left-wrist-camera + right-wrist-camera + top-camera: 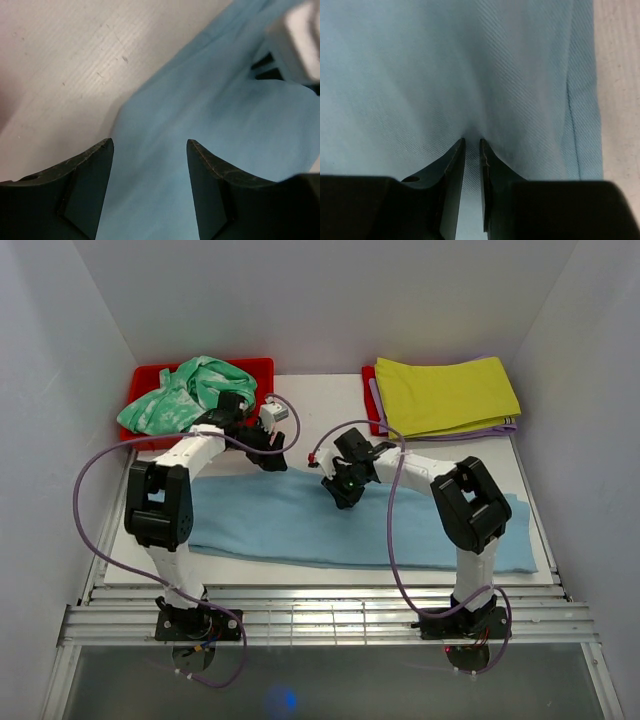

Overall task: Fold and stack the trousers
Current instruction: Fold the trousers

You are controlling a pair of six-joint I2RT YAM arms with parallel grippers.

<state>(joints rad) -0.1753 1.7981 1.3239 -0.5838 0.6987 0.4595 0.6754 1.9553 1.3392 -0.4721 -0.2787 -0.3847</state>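
Fingers of the left gripper (150, 142): spread wide apart, nothing between them, poised over the far edge of the trousers (210, 125), where blue cloth meets the bare white table (60, 60); I cannot tell whether the tips touch the cloth. Fingers of the right gripper (472, 141): drawn almost together, only a thin slit left, with the fabric puckering into creases right at the tips, so I read it as not yet closed on a pinch of trouser cloth, with a stitched seam running off to one side. Trousers, from my overhead view: one long sky-blue strip laid flat across the table's width, nearer the front edge, with both grippers at its far edge, left one near the middle-left, right one just beside it towards centre. Far left corner: red bin (150, 375) holding a crumpled mint-green patterned garment (185, 390). Far right corner: folded yellow-green cloth (445, 395) lying on a red tray (369, 390), well apart from the trousers. Purple cables (85, 490) loop from each arm down to the bases.
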